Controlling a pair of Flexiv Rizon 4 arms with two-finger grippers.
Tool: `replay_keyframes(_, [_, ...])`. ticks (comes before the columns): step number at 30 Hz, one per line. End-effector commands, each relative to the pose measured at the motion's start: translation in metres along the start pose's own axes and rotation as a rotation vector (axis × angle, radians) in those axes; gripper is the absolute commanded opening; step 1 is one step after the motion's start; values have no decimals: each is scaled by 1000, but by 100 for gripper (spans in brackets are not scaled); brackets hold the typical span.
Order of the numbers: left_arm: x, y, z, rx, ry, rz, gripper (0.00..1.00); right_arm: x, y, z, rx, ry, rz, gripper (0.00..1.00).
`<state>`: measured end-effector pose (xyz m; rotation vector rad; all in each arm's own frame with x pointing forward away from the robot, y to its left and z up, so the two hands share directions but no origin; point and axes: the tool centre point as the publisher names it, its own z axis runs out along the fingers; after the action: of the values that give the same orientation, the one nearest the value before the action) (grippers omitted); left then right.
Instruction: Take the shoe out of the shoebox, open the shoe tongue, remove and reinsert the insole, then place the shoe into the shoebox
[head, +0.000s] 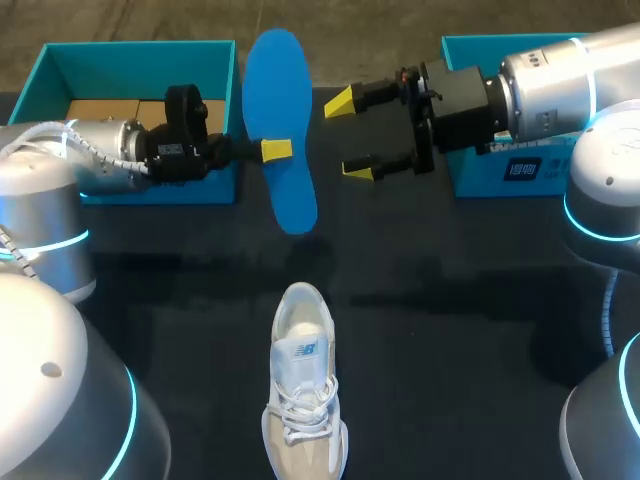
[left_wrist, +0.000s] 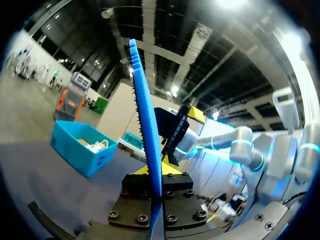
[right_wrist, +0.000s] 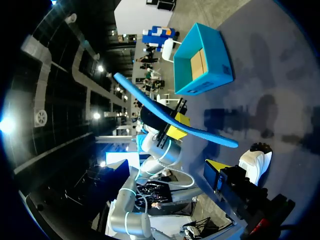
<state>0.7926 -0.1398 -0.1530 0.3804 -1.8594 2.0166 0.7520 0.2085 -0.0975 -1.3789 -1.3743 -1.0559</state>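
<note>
A blue insole (head: 280, 130) hangs in the air above the table's far middle, my left gripper (head: 276, 150) shut on its edge near mid-length. In the left wrist view the insole (left_wrist: 146, 120) stands edge-on between the fingers (left_wrist: 170, 169). To its right my right gripper (head: 351, 136) is open, both yellow tips pointing at the insole and a little apart from it. The right wrist view shows the insole (right_wrist: 170, 119) ahead of one yellow fingertip (right_wrist: 214, 168). The pale grey-white shoe (head: 303, 375) lies on the dark table at the near middle, toe pointing toward me.
A teal shoebox (head: 60, 62) with a brown bottom stands open at the far left behind my left arm. A second teal box (head: 470, 50) sits at the far right, largely covered by my right arm. Dark tabletop (head: 450, 320) lies around the shoe.
</note>
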Motion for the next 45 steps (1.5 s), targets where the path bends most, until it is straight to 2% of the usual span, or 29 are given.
replay_keyframes(1, [4,-1,1,-51,-54,403,0,0,0,2,-1,-1,1,100])
replay_keyframes(9, [4,-1,1,-51,-54,403,0,0,0,2,-1,-1,1,100])
replay_keyframes(15, [1,-2,-11,-132,-87,617,0,0,0,2,-1,-1,1,100])
replay_keyframes(22, [-8,-2,-17,-92,-65,750,0,0,0,2,-1,-1,1,100])
replay_keyframes(26, [-15,-4,-24,-44,6,884,0,0,0,2,-1,-1,1,100])
replay_keyframes(27, [-17,-4,-26,-65,-15,921,0,0,0,2,-1,-1,1,100])
replay_keyframes(31, [-25,-4,-25,-91,13,1054,0,0,0,2,-1,-1,1,100])
replay_keyframes(35, [-26,-8,-17,-182,18,1255,0,0,0,2,-1,-1,1,100])
replay_keyframes(45, [-26,-8,-17,-182,18,1255,0,0,0,2,-1,-1,1,100])
